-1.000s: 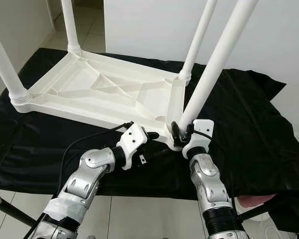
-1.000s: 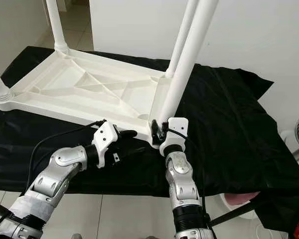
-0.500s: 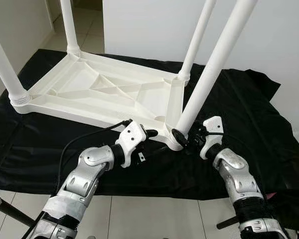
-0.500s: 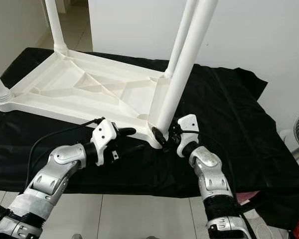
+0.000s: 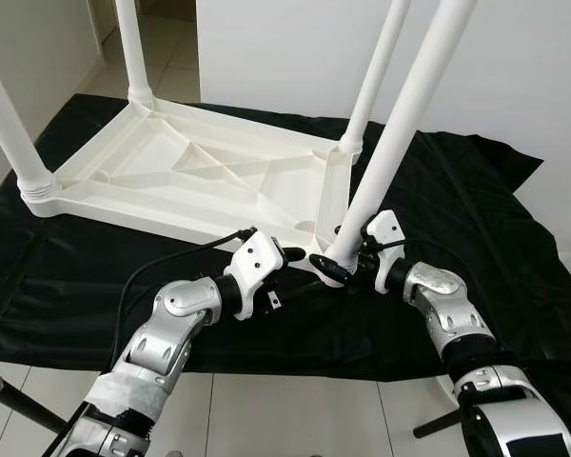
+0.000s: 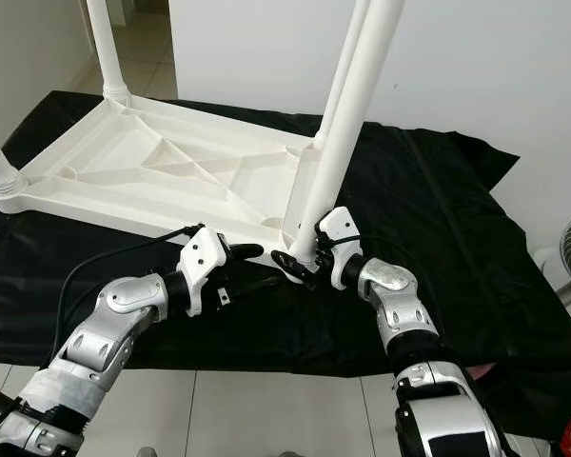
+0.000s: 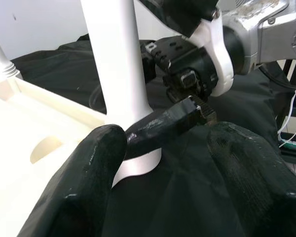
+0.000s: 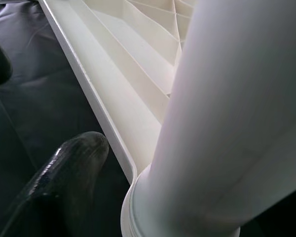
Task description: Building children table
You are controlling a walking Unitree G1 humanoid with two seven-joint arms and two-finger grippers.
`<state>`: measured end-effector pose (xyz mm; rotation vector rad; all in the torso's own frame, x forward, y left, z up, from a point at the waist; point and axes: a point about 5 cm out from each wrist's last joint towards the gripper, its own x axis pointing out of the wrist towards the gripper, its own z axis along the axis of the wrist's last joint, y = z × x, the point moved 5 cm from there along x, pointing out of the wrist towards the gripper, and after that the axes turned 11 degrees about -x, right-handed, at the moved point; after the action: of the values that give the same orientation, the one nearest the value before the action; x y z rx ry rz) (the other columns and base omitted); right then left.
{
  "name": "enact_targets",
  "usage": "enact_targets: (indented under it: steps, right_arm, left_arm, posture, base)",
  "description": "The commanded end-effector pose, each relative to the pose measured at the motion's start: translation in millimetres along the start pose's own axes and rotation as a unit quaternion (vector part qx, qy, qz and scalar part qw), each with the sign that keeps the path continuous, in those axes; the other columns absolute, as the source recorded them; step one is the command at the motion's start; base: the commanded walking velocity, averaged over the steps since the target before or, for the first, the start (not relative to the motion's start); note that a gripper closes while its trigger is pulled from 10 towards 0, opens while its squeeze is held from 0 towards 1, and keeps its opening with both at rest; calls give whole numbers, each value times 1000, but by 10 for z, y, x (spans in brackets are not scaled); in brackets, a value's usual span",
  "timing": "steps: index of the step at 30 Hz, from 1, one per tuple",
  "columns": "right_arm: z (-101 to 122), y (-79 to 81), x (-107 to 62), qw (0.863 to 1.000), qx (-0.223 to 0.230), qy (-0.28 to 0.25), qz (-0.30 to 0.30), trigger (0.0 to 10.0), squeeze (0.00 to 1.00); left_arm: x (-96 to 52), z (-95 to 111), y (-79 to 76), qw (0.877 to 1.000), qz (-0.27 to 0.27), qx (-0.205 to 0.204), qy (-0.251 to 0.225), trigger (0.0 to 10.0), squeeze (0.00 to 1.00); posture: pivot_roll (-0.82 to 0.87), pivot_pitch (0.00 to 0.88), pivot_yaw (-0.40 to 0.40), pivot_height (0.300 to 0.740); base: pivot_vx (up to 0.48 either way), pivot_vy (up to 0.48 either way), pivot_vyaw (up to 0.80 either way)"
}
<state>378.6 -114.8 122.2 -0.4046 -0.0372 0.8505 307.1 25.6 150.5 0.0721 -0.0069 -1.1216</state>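
The upturned white table top [image 5: 200, 181] was seen lying on the black cloth [image 5: 476, 228] over the desk, centre-left of the head views, with four white legs standing up from its corners. The near-right leg [image 5: 390, 143], centre right of the frame, was seen leaning slightly at its corner socket.

The right hand [image 5: 347, 269] was placed at the base of that leg, its fingers [image 7: 167, 123] wrapped around the foot of the tube; they looked pinched on it, one black finger lying across the white collar in the left wrist view. The left hand [image 5: 290, 259] was held just beside the same corner, fingers spread, gripping nothing.

Risks, as judged: the leg might be left crooked or half seated if turned or pushed off-axis, and cross-threading or popping out of the socket could follow. The top could be slid on the loose cloth since it was not pinned down. The two hands were very close, so a collision was possible.

No brand, label or readable writing was made out.
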Motion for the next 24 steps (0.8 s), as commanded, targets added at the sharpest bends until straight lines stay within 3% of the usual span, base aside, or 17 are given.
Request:
enact_targets:
  steps: [1, 16, 17, 18, 20, 24]
  right_arm:
    - [-39, -8, -1, 1000, -4, 12, 12, 0, 0]
    - [-123, 58, -96, 999, 29, -4, 26, 0, 0]
    - [-138, 60, -100, 999, 32, -4, 16, 3255, 0]
    - [-122, 62, -87, 999, 39, -13, -5, 10000, 0]
    - [-122, 62, -87, 999, 39, -13, -5, 10000, 0]
    - [-52, 33, -36, 993, 46, -23, -105, 10000, 0]
  left_arm:
    - [22, -1, -12, 1000, -5, 3, 2, 10000, 0]
    - [32, -20, -49, 1000, -14, 0, 4, 10000, 0]
    - [39, -21, -55, 1000, -15, -1, 4, 10000, 0]
    - [44, -17, -58, 1000, -15, -1, 3, 10000, 0]
    - [44, -17, -58, 1000, -15, -1, 3, 10000, 0]
    - [47, -18, -64, 1000, -13, -4, 1, 10000, 0]
  posture:
    - [-6, 0, -71, 740]
    - [-18, 0, -62, 740]
    - [-18, 0, -62, 740]
    - [-24, 0, -67, 740]
    - [-24, 0, -67, 740]
    - [-24, 0, -75, 740]
  base:
    - [0, 0, 0]
    - [0, 0, 0]
    - [0, 0, 0]
    - [0, 0, 0]
    - [0, 0, 0]
    - [0, 0, 0]
